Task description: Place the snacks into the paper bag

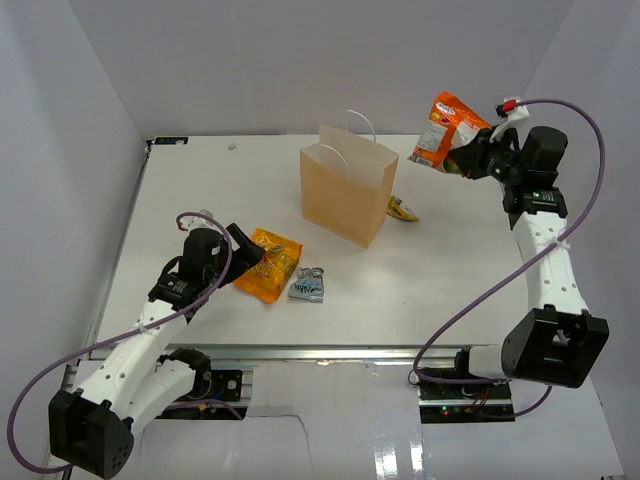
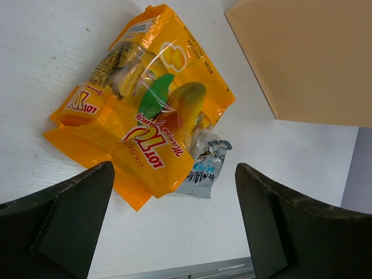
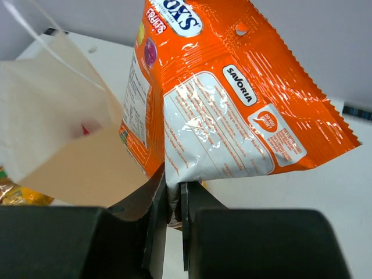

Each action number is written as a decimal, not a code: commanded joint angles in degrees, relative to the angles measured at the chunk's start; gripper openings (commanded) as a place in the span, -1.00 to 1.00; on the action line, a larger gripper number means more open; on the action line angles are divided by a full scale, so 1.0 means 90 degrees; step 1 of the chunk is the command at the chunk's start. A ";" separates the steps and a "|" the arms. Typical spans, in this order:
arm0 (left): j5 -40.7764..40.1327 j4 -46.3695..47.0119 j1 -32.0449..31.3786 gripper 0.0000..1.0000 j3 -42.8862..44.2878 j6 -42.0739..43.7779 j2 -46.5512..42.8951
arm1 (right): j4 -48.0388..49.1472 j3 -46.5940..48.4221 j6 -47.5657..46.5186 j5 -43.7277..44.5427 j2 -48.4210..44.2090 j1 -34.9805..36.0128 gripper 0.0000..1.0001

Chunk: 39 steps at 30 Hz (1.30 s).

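The tan paper bag (image 1: pixel 347 194) stands open at the table's middle back, its mouth also showing in the right wrist view (image 3: pixel 64 139). My right gripper (image 1: pixel 466 160) is shut on a large orange snack bag (image 1: pixel 445 129), held in the air to the right of the paper bag's top; the pinch shows in the right wrist view (image 3: pixel 173 195) on the bag (image 3: pixel 232 99). My left gripper (image 1: pixel 247 252) is open and empty beside an orange-green mango bag (image 1: pixel 268 262) and a grey-blue pack (image 1: pixel 308 285). Both show in the left wrist view (image 2: pixel 145 110) (image 2: pixel 206 168). A yellow packet (image 1: pixel 402 208) lies to the right of the paper bag.
White walls close in the table on the left, back and right. The table's front metal edge (image 2: pixel 192 270) lies nearer to me than my left fingers. A purple cable runs along each arm.
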 commanded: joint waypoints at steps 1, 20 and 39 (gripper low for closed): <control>0.0107 0.0035 0.0004 0.92 -0.0070 0.0022 0.0013 | 0.0852 0.0997 -0.0687 -0.0577 -0.0296 0.0506 -0.85; 0.0116 -0.0248 0.0004 0.94 -0.0168 -0.0125 0.0022 | 0.1370 0.1664 -0.2142 0.1785 0.0378 0.3357 -0.85; -0.0303 0.0328 0.0004 0.96 0.2056 0.3663 0.3174 | 0.0668 0.0610 -0.2943 0.1025 -0.0480 0.3602 0.96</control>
